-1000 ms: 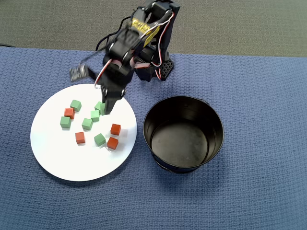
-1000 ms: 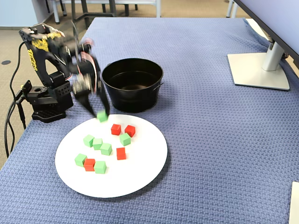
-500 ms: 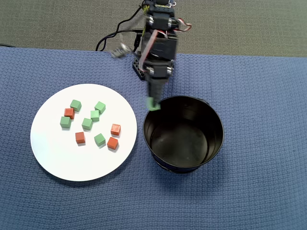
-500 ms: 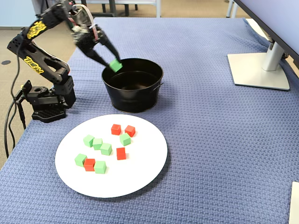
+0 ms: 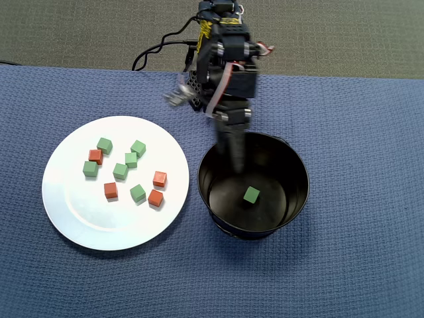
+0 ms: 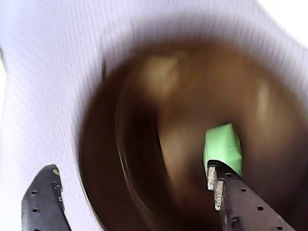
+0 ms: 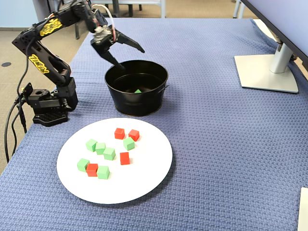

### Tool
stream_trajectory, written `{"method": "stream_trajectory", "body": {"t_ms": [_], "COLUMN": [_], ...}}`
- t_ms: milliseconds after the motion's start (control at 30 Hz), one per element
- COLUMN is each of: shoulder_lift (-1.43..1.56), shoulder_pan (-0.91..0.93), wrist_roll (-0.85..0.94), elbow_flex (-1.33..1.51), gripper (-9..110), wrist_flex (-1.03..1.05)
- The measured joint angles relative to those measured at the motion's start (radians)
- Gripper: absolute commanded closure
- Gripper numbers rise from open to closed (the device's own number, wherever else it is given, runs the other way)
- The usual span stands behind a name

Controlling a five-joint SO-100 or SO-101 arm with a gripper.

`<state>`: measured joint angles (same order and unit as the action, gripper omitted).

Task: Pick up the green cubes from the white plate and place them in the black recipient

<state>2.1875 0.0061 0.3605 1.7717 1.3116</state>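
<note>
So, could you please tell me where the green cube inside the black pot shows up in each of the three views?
Overhead view: the green cube lies on the pot floor, right of centre.
Wrist view: it sits right of centre, just beyond one finger's tip, blurred.
Fixed view: only a small green patch shows above the near wall.
Shared landmark: the black pot.

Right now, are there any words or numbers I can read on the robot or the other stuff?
Yellow lettering on the arm's upper link: too small and tilted to read.
Yellow lettering on the arm's lower link: also too blurred to read.
The white plate, the black pot, the cubes and the blue cloth: no writing on them.
</note>
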Motion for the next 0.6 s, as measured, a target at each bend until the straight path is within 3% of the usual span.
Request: {"method": "stream_trajectory", "body": {"t_ms": [333,600], "shoulder_lift": [-0.167,-0.451], "shoulder_pan": [0.4,0.535], "wrist_roll": [0.123,0.676], "elbow_flex": [-0.009,-0.015], "gripper": [77,75], "wrist_flex": [-0.055,-0.229]}}
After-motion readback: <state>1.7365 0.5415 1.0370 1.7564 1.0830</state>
